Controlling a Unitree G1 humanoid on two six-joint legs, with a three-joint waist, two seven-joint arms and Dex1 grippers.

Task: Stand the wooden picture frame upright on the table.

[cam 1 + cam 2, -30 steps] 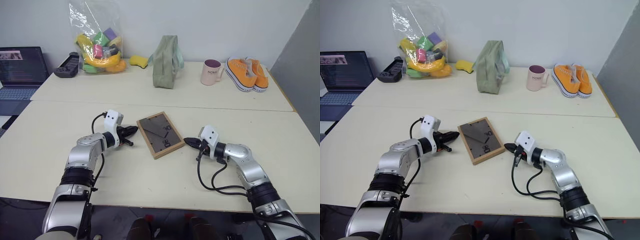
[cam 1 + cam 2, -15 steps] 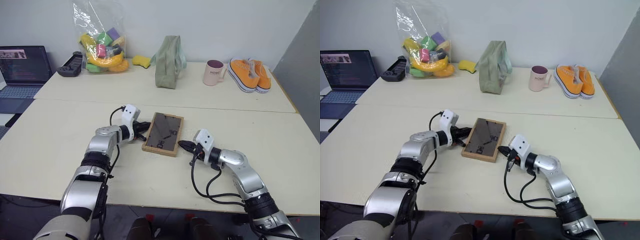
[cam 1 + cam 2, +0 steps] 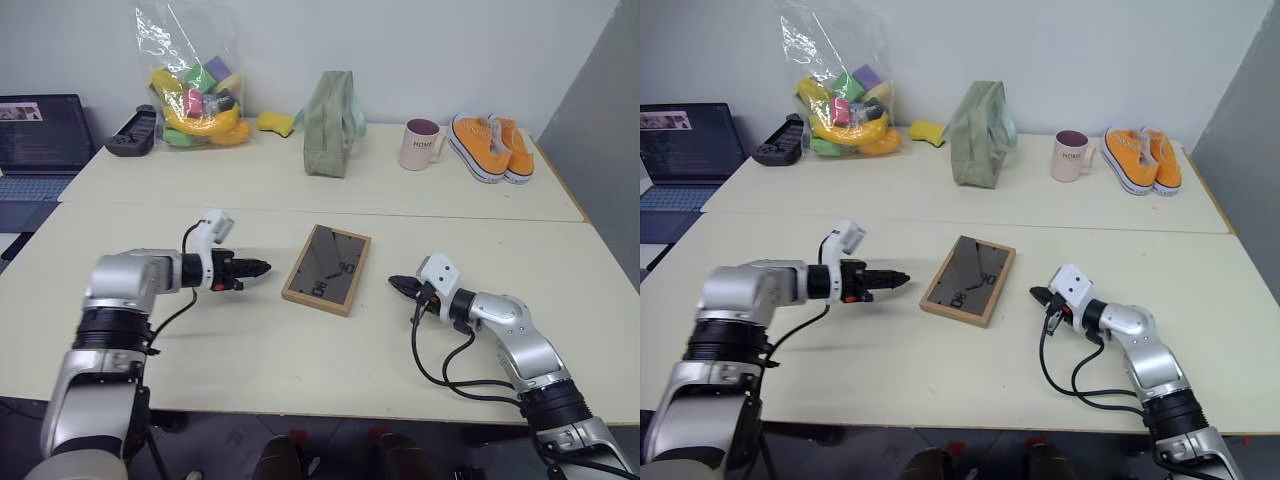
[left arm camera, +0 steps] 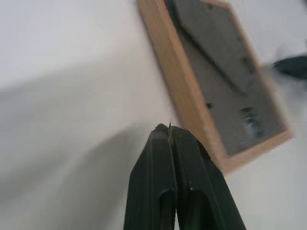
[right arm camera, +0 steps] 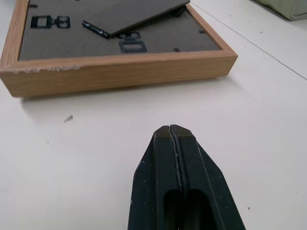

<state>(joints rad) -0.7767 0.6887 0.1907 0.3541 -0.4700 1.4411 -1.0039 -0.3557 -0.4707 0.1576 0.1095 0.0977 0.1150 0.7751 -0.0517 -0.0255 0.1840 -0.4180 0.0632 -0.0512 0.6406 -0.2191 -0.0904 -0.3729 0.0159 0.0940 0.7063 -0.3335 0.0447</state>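
The wooden picture frame (image 3: 327,269) lies flat on the table (image 3: 250,350), dark back panel up, its fold-out stand slightly raised off the panel. The left gripper (image 3: 262,267) sits at the frame's nine o'clock, fingers pressed together on nothing, tip aimed at the frame's edge with a gap of bare tabletop between them. The right gripper (image 3: 394,283) comes in from about four o'clock, fingers pinched tight with nothing between them, near the frame's corner but not touching.

Nothing stands between either gripper and the frame. All the clutter is on the far table, toward twelve o'clock and well apart. A green fabric bag (image 3: 331,124) stands almost straight beyond the frame. At about one o'clock there's a pink mug (image 3: 420,144), then a pair of orange shoes (image 3: 492,147) further right. Around eleven o'clock sits a clear plastic bag of coloured toys (image 3: 194,92), a yellow sponge (image 3: 274,122) beside it, and a black game controller (image 3: 133,131) to its left. An open laptop (image 3: 42,140) sits at the far left edge, about ten o'clock.
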